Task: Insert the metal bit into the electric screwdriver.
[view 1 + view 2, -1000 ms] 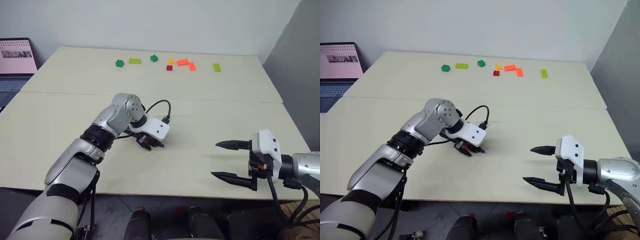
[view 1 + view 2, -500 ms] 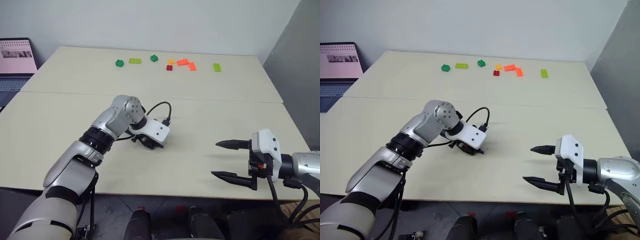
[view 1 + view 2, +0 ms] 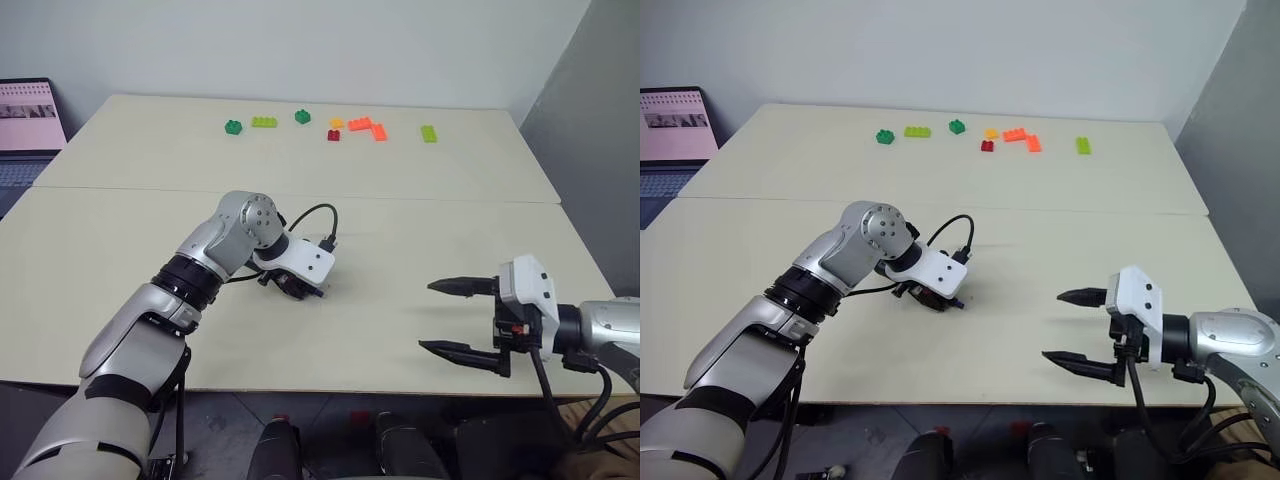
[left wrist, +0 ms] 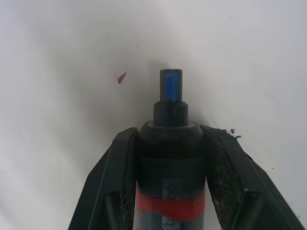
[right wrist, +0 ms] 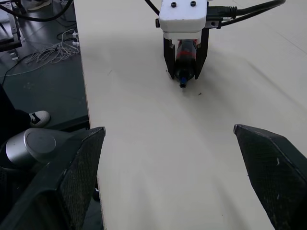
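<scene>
While the head views hide it under the left gripper point(image 3: 297, 288), the left wrist view reveals the slim black electric screwdriver with a red band point(image 4: 170, 158) clamped between its fingers; the right gripper point(image 3: 455, 318) gapes wide, empty.

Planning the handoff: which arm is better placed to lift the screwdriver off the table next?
Left. The left gripper is shut on the electric screwdriver at the table; the right gripper hangs open, apart.

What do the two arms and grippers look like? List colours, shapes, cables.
Both arms are silver-grey with black joint bands. Each wrist ends in a white block bearing two black, tapered fingers: left gripper, right gripper. A black cable loops into the left block; black cables hang from the right wrist.
</scene>
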Available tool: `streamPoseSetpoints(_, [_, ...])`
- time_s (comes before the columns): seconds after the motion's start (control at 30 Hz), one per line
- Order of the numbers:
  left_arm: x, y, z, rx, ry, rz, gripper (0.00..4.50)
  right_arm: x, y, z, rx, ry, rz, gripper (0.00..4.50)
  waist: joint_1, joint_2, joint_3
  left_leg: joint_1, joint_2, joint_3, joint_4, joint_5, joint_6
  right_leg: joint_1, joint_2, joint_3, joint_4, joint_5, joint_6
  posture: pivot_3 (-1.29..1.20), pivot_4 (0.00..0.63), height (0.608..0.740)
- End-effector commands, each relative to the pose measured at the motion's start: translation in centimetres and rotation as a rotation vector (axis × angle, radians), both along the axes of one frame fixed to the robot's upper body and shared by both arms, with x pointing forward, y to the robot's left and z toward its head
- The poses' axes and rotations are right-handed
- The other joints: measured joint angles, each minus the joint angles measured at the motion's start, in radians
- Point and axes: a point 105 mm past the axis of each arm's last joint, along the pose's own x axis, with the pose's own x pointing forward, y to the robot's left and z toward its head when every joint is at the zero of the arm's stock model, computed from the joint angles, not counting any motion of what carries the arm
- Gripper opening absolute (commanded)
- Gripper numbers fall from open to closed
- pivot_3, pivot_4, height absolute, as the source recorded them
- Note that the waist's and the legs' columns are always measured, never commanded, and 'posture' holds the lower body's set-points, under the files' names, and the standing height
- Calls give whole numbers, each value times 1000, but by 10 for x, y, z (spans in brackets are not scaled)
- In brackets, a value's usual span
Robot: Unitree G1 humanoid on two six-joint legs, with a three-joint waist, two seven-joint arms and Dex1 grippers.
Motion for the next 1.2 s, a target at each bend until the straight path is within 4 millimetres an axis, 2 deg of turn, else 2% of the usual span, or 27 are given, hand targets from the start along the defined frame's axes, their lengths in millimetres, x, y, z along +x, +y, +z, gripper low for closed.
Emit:
streamPoseSetpoints(0.03, [11,-16,43,-146,-96,17,1629,2,0,11,16,-43,-2,4500,0,0,0,0,0,0,0,0,0,0,0,0,0,0,0,0,150,740])
streamPoseSetpoints(0.07, [13,-19,49,-171,-106,24,1629,2,0,12,21,-44,-4,4500,0,0,0,0,0,0,0,0,0,0,0,0,0,0,0,0,150,740])
streamPoseSetpoints(0.17, [23,-39,90,-384,-143,110,1629,3,-2,16,36,-49,-19,4500,6,-1,1,-2,0,-1,0,0,0,-1,0,-1,0,0,0,0,150,740])
streamPoseSetpoints(0.27, [32,-52,115,-579,-173,223,1629,6,-3,23,65,-63,-40,4500,10,-1,1,-5,0,-2,1,0,0,-2,0,-2,-1,0,0,0,150,740])
streamPoseSetpoints(0.43, [46,-70,141,-975,-233,415,1629,17,-3,45,164,-116,-85,4500,8,0,1,-4,0,-3,1,0,0,-2,0,-2,-1,1,-2,0,150,740])
streamPoseSetpoints(0.57, [50,-71,136,-1183,-224,576,1629,24,-2,60,216,-148,-108,4500,6,0,1,-4,0,-3,1,0,0,-2,0,-2,0,2,-3,0,150,740])
streamPoseSetpoints(0.73, [45,-70,129,-1429,-212,660,1629,34,0,75,267,-188,-128,4500,6,0,1,-4,0,-3,1,0,0,-2,0,-2,0,3,-3,0,150,740])
streamPoseSetpoints(1.0, [42,-51,116,-1520,-273,719,1629,37,-6,82,246,-213,-131,4500,19,0,1,-3,-1,-3,1,0,0,-2,0,-2,0,3,-3,0,150,740])
streamPoseSetpoints(1.2, [35,-37,94,-1544,-273,781,1629,36,-6,82,232,-212,-120,4500,20,0,1,-3,-1,-3,1,0,0,-2,0,-2,0,3,-3,0,150,740])
